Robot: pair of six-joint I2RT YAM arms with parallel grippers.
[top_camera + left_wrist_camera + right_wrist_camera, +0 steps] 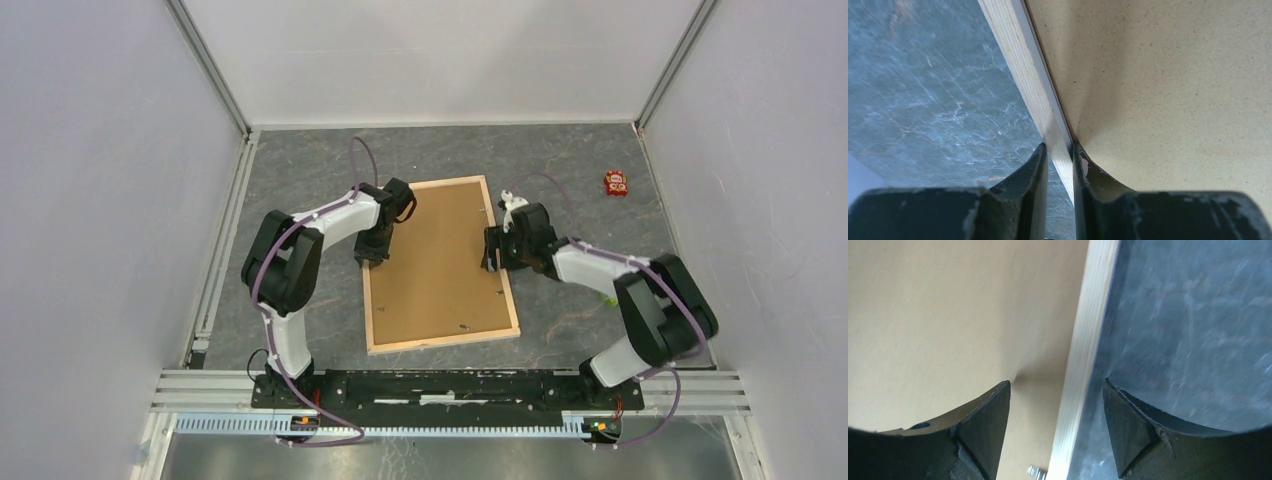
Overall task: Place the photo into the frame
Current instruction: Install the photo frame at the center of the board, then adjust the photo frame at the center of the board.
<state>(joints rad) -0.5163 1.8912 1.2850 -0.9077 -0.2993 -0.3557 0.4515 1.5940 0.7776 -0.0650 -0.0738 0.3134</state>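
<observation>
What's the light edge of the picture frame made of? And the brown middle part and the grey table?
The pale thin-railed picture frame looks like bare wood: straight grain lines run along it. The flat brown backing board seems pressed fibreboard, matte with tiny dark specks. The grey tabletop has white marble-like veins; stone or printed sheet, I can't tell.

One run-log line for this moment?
pale wooden picture frame flat, brown backing board up | left gripper shut on left rail | right gripper open astride right rail
</observation>
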